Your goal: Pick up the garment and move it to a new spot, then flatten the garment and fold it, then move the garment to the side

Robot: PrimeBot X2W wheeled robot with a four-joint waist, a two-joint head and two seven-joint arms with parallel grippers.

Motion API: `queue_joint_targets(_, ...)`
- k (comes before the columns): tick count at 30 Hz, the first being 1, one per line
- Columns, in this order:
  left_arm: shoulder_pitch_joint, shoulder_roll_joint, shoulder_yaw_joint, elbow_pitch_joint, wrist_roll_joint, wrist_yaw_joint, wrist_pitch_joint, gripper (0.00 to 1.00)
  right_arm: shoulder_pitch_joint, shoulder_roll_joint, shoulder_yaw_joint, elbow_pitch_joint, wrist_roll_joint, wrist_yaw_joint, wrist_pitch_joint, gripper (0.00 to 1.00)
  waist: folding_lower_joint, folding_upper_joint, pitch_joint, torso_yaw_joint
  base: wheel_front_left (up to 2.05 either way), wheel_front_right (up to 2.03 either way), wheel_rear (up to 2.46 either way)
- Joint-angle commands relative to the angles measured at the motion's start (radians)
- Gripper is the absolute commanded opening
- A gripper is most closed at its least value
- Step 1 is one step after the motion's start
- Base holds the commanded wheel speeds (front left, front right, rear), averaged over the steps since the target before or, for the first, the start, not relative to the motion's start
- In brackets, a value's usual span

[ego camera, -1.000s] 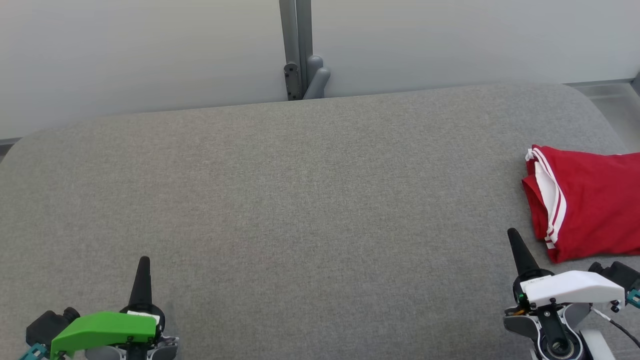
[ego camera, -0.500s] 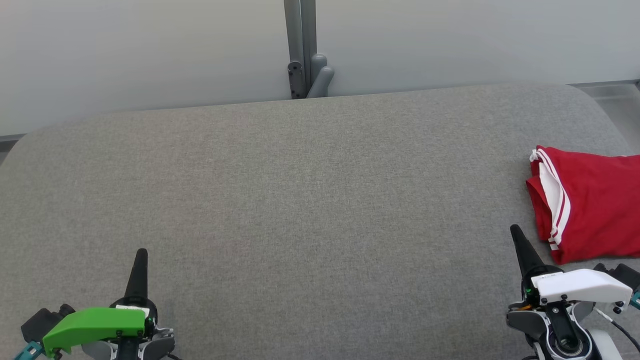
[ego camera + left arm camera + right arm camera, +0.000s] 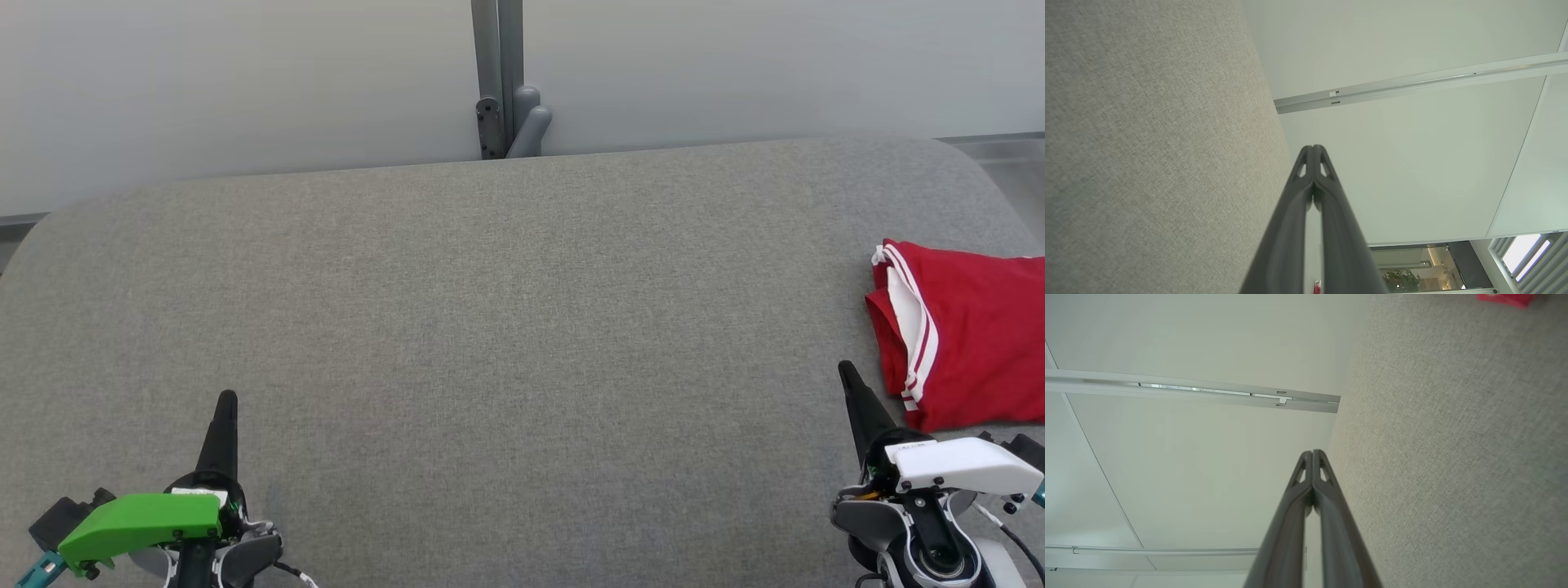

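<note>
Garment [image 3: 971,335]: red soft cloth with white stripe trim, folded into a flat, roughly rectangular bundle with shallow creases. Located at the far right of the table [image 3: 506,327], lying flat, cut off by the right border of the head view. Same garment [image 3: 1506,299] seen as a blurred red sliver at the top of the right wrist view. Striped edge turned toward the table centre, running near-to-far on a slight slant. Long axis not determinable because of the cut-off.

Table: grey woven covering, fine even texture, padded look, rounded far corners. Backed by a pale smooth wall [image 3: 245,82] with a grey metal post [image 3: 498,73] at mid-span.

Left gripper [image 3: 226,400]: near left, green housing, dark tapered fingers pressed together to one point, nothing held. Right gripper [image 3: 845,369]: near right, white housing, fingers likewise pressed tight and empty, tip near the garment's near left corner, not touching.

Open room: broad stretch of grey fabric between the two grippers and out to the far edge. Margin beyond the garment on the right out of frame.
</note>
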Motion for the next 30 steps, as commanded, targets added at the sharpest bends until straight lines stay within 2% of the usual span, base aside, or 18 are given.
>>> queue_joint_targets(1,-0.015,0.007,0.004,-0.007,-0.023,-0.005,0.006,0.0,-0.01,-0.005,-0.004,-0.009,0.021,0.001,0.006,0.0,-0.0001,0.0,0.0,0.001,0.0,0.0,0.0)
queue_joint_targets(20,-0.029,0.008,0.017,-0.021,-0.162,-0.011,0.042,0.0,-0.01,-0.005,-0.023,-0.023,0.167,0.0,0.045,0.0,-0.0001,0.0,0.005,0.015,0.0,0.0,0.0)
queue_joint_targets(30,-0.029,0.008,0.017,-0.021,-0.163,-0.011,0.044,0.0,-0.01,-0.005,-0.023,-0.024,0.173,0.0,0.046,0.0,-0.0001,0.0,0.005,0.016,0.0,0.0,0.0)
